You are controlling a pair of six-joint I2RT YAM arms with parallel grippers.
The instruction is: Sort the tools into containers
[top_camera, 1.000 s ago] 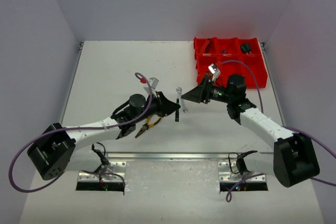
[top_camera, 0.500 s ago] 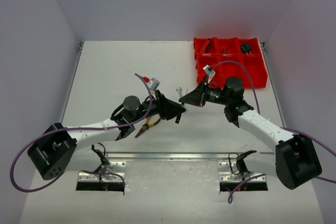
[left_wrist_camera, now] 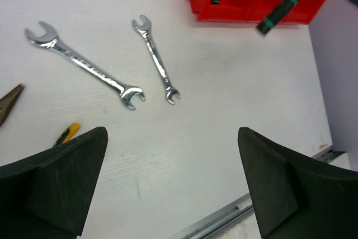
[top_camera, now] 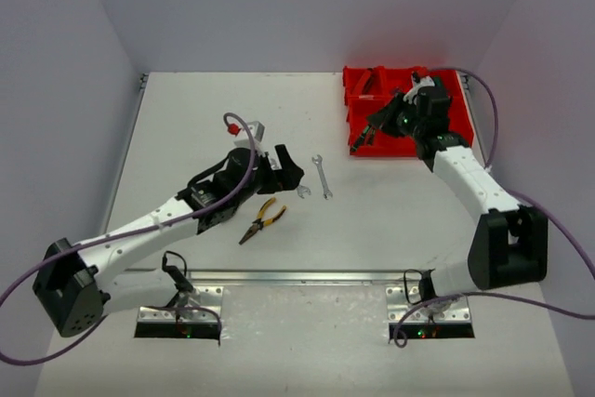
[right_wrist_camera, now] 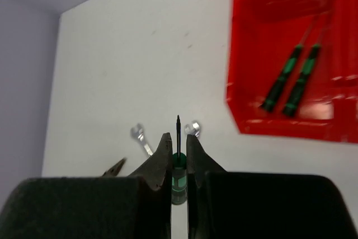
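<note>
Carrying: right hand [right_wrist_camera: 178, 144] is pinched tight on a green/black screwdriver [right_wrist_camera: 178, 169]. It's gripped by the handle, with the thin black tip poking out past the fingers.
Where it is: upper right of the top view, right at the near-left edge of the red bins [top_camera: 457, 132]. Honestly can't tell if it's over a compartment yet or just short of the wall.
Likely home: two matching screwdrivers [right_wrist_camera: 279, 85] already lie side by side in one compartment, upper right of the right wrist view, so my guess is it joins them.
How it handles: light, stiff, round handle, so it'll roll if it lands on anything flat. Letting go low inside the bin walls looks safest, and the handle grip seems fine as is.
Left hand [left_wrist_camera: 173, 183]: spread wide, nothing in it, hanging over the counter [left_wrist_camera: 235, 110] around the middle of the top view.
Not sorted yet: a bigger wrench [left_wrist_camera: 84, 65] and a smaller wrench [left_wrist_camera: 158, 62], near each other but not touching, in the upper left of the left wrist view. The yellow-handled pliers [top_camera: 260, 220] sit lower, just below the left hand in the top view.
Wrench tips: thin, flat, slick metal lying flush on the counter, so probably the fiddly ones. I'd pinch across the narrow shank mid-length, not the heads.
Pliers tips: head-heavy and the handles may swing open, so I'd grab near the pivot.
</note>
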